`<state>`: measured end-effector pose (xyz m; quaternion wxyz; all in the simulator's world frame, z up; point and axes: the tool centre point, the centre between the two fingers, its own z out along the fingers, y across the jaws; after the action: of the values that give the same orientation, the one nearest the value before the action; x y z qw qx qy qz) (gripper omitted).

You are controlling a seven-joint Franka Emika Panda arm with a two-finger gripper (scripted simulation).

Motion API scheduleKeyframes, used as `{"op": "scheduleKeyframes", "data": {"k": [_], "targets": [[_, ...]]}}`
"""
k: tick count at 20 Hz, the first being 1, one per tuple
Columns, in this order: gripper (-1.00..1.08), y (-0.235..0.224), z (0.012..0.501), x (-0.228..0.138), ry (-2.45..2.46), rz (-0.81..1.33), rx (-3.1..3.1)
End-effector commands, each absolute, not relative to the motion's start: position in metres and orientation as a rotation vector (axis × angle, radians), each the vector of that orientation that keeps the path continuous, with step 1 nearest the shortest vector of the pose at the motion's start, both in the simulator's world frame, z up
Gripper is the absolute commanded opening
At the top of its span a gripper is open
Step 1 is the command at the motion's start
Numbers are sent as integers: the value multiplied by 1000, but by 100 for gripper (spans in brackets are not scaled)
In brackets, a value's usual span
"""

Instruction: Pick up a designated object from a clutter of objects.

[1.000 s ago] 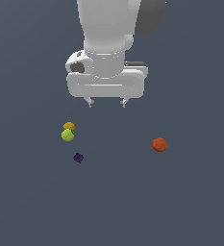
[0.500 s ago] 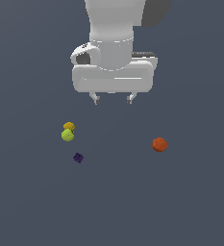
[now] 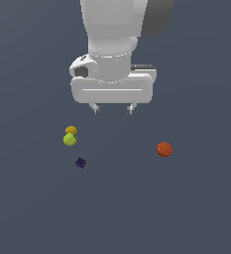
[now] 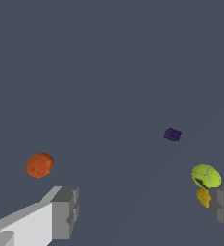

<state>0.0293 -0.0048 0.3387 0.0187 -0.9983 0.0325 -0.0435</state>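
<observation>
Flat slate-grey floor point(image 3: 201, 213) fills both views, bare but for four small pieces. My gripper point(image 3: 113, 108) hangs above them with its two fingers spread apart and nothing between them; the wrist view shows one finger point(image 4: 64, 213) on each side of the frame with open floor in the gap.

The dark purple block point(image 3: 81, 162) lies on the floor below me and toward the exterior view's left, apart from everything else. Just above it in that view sit the lime-green ball point(image 3: 70, 140) and the yellow-orange lump point(image 3: 71, 130), touching or nearly so (I cannot tell which). The orange-red ball point(image 3: 164, 149) rests well apart, on the exterior view's right.

Compared with half a second ago, my hand has shifted slightly toward the exterior view's left and sits a little lower in frame. The four pieces have not moved.

In the wrist view the block point(image 4: 172, 134) lies beyond my fingertips, off-centre toward the green ball point(image 4: 206, 176).
</observation>
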Motion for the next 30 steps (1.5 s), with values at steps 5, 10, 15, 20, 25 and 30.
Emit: {"op": "scheduleKeyframes", "data": {"k": [5, 10, 15, 20, 25, 30], "targets": [[100, -29, 297, 45, 197, -111, -3093], [100, -59, 247, 59, 310, -85, -3086], [100, -95, 187, 66, 439, -55, -3079], [100, -126, 135, 66, 548, -30, -3073], [100, -148, 98, 61, 623, -13, -3070], [100, -160, 77, 57, 665, -3, -3068]]}}
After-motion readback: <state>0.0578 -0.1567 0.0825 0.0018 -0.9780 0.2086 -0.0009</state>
